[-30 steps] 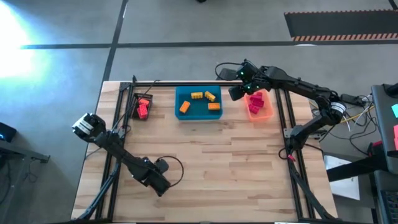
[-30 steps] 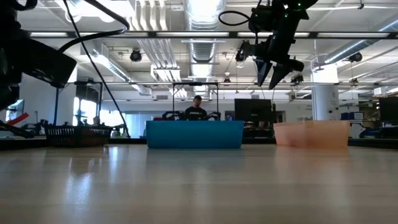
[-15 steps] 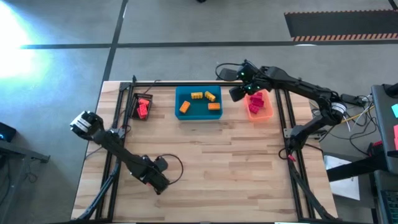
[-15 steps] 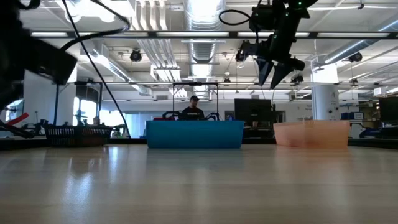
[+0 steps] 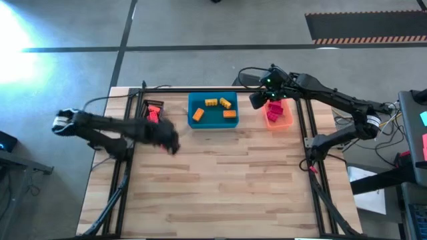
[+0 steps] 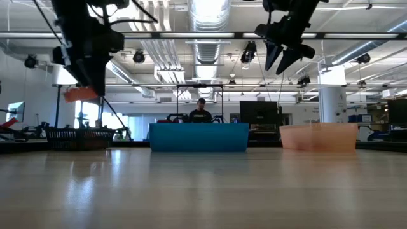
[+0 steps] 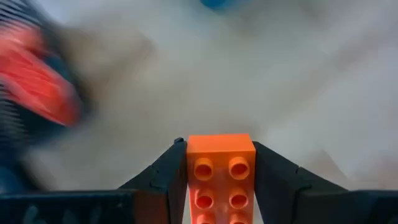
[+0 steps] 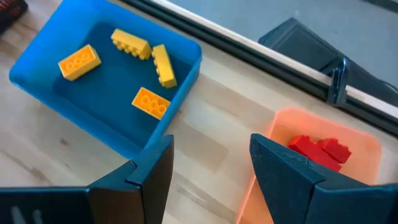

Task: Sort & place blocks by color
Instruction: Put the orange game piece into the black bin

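1. Step in hand, most likely: carrying one block to its tray.
2. Grips a red block [image 7: 221, 177] tight between the two fingers [image 7: 165, 177] of the left gripper [image 5: 167, 141], studs facing the wrist camera.
3. Hangs high above the bench [image 5: 227, 187], just beside the black tray [image 5: 155, 103], on the side nearer the front edge.
4. In the black tray: a few red blocks [image 5: 153, 115], close together.
5. In the blue tray [image 5: 213, 128]: two yellow and two orange blocks [image 8: 152, 62], lying flat, a little apart.
6. In the orange tray [image 8: 367, 149]: some pink-red blocks [image 8: 320, 149] in a small heap.
7. Over the gap between the blue tray and the orange tray: the right gripper [image 8: 211, 168], up in the air, fingers spread apart, holding nothing. Just waiting, by the look of it.
8. Seems near the end of the job: every other block in sight lies in a tray.
9. Next move, as a guess: pick the tray that matches the held block. Easy to call, since the colour matches the red ones.
10. Then: bring the block over the middle of that tray, come down low, keep clear of the tray wall, and only then spread the left fingers to let go.
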`<action>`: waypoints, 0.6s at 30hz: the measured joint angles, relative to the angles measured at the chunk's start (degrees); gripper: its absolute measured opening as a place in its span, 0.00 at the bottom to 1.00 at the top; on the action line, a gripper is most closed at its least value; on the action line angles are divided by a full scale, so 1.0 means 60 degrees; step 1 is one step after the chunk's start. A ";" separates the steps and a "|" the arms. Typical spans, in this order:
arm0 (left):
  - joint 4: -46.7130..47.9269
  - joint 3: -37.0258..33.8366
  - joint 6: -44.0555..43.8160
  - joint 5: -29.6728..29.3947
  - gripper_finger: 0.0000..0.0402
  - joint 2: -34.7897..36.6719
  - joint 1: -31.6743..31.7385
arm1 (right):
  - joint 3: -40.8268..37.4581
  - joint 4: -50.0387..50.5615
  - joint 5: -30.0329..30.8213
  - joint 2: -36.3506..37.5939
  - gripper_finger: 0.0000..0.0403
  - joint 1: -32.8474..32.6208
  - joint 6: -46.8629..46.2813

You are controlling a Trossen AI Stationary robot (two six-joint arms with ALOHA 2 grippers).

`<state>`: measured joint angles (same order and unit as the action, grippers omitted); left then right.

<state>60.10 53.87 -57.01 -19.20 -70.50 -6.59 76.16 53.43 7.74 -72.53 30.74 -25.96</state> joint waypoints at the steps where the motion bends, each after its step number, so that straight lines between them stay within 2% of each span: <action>1: 0.0116 -0.0009 0.0432 -0.0167 0.31 0.0237 0.0617 | 0.0000 -0.0025 0.0015 0.0025 0.50 -0.0017 0.0000; 5: 0.0014 -0.0051 0.2186 -0.0757 0.31 0.0971 0.3175 | -0.0008 -0.0036 0.0027 0.0066 0.50 -0.0022 -0.0001; 9: -0.0443 -0.0131 0.3775 -0.1124 0.31 0.1170 0.5473 | -0.0015 -0.0033 0.0027 0.0066 0.50 -0.0022 -0.0009; 14: -0.0774 -0.0142 0.4112 -0.1439 0.31 0.0677 0.7755 | -0.0015 -0.0033 0.0029 0.0066 0.50 -0.0056 -0.0095; 18: -0.0777 -0.0142 0.4134 -0.1439 0.31 0.0032 0.8695 | -0.0015 -0.0033 0.0035 0.0066 0.50 -0.0224 -0.0199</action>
<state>55.43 53.01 -32.21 -27.83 -70.31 45.58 76.07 53.23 7.94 -72.14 29.40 -27.15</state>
